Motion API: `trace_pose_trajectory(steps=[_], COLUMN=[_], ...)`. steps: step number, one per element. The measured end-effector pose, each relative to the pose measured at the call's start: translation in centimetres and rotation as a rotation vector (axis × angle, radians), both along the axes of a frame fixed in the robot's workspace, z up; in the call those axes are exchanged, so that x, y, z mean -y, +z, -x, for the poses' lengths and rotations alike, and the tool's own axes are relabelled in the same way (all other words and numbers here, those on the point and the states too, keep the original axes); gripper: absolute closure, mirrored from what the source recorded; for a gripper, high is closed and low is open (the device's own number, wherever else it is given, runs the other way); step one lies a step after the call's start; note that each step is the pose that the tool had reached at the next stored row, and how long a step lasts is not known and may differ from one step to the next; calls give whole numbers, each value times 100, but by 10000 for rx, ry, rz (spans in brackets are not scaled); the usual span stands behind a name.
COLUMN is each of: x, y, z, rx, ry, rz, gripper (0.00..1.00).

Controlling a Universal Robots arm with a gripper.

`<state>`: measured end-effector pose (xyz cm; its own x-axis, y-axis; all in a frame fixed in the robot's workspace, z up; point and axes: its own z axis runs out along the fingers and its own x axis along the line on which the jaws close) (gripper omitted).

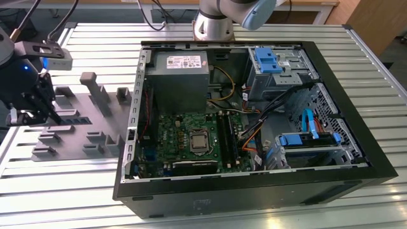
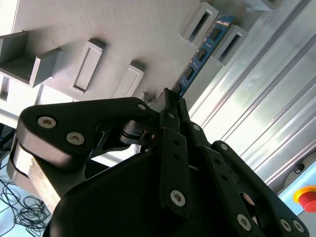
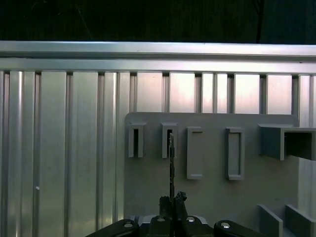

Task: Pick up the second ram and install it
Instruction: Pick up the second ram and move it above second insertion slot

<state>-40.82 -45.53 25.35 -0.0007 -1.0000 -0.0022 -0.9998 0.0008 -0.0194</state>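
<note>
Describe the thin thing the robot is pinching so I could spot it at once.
Find the flat grey plastic tray on the exterior view's left of the open black computer case. Over it, the black pincer is shut on one end of a long, thin blue circuit stick with black chips. Its neighbours are plain grey blocks; it alone is blue.

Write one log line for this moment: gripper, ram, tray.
gripper: shut on ram | ram: far end at tray slots | position: over tray, outside case
</note>
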Motion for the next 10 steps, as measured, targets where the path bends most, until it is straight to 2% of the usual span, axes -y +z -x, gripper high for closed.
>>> trace_pose_trajectory(steps=[10], x=[0], y=[40], z=[0], rx=[1], ry=[0], rz=[0], gripper=[86])
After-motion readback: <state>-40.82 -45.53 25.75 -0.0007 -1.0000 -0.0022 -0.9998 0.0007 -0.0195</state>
